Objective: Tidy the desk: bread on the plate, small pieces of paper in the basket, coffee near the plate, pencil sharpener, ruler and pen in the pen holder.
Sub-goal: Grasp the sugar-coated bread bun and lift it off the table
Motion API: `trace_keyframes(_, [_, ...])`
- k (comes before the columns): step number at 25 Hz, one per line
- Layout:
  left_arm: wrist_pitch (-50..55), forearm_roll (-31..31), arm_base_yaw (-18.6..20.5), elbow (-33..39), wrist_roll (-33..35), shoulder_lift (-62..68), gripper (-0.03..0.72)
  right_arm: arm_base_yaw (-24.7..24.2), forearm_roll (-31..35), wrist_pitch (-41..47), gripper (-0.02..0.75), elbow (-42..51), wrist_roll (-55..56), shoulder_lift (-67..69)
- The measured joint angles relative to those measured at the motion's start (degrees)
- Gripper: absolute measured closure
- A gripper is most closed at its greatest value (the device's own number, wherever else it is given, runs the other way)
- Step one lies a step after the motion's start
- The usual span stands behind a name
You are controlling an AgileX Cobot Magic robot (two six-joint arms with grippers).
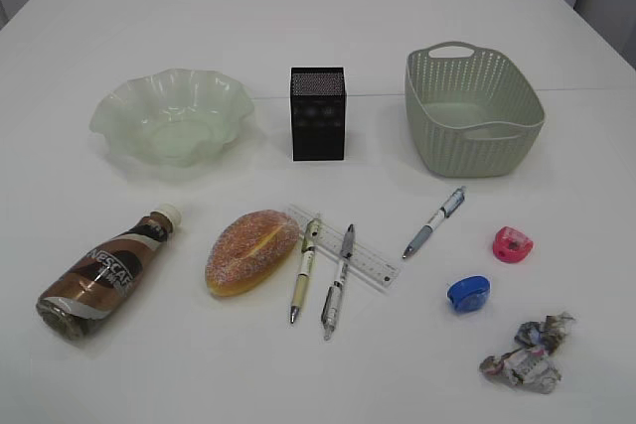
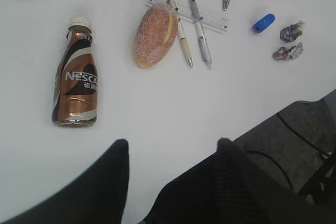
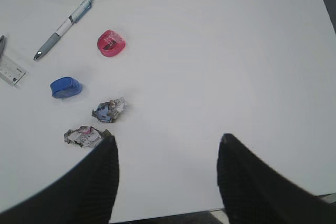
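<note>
The sugared bread [image 1: 250,250] lies at the table's middle, with the brown coffee bottle [image 1: 104,273] on its side to the left. A clear ruler [image 1: 343,258] lies under two pens [image 1: 305,270] [image 1: 338,280]; a third pen [image 1: 434,221] lies further right. A pink pencil sharpener [image 1: 513,244] and a blue one [image 1: 468,292] sit near two crumpled paper pieces [image 3: 109,110] [image 3: 84,136]. At the back stand the glass plate [image 1: 109,111], black pen holder [image 1: 318,113] and green basket [image 1: 447,146]. My left gripper [image 2: 173,142] and right gripper [image 3: 168,139] hover open, holding nothing.
The table's near edge [image 2: 273,114] runs just under my left gripper, with dark floor and cables beyond it. The same edge shows below my right gripper's fingers [image 3: 105,177]. Neither arm shows in the exterior view.
</note>
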Motion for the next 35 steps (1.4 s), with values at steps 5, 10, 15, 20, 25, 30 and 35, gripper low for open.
trace_keyframes(5, [-0.3, 0.0, 0.0, 0.0, 3.0, 3.8, 0.279, 0.0, 0.0, 0.0, 0.271, 0.0, 0.0, 0.0])
trace_keyframes(10, [-1.7, 1.4, -0.9, 0.0, 4.7, 6.9, 0.274, 0.0, 0.0, 0.0, 0.271, 0.0, 0.0, 0.0])
trace_keyframes(15, [-4.6, 7.7, -8.5, -2.7, 3.9, 12.0, 0.274, 0.0, 0.0, 0.0, 0.271, 0.0, 0.0, 0.0])
trace_keyframes(20, [-4.8, 17.0, -18.8, -11.0, -2.8, 20.5, 0.274, 0.0, 2.3, 0.0, 0.271, 0.0, 0.0, 0.0])
trace_keyframes(25, [-2.2, 22.5, -24.8, -19.5, -9.1, 30.3, 0.274, 0.0, 3.7, 0.0, 0.271, 0.0, 0.0, 0.3])
trace_keyframes(30, [-2.0, 23.8, -26.7, -24.6, -10.9, 40.0, 0.232, 0.0, 3.9, -1.4, 0.271, 0.0, 1.1, 1.3])
trace_keyframes(35, [-4.0, 24.3, -26.7, -26.9, -11.2, 46.8, 0.112, 0.0, 3.9, -2.4, 0.271, 0.0, 5.9, 1.3])
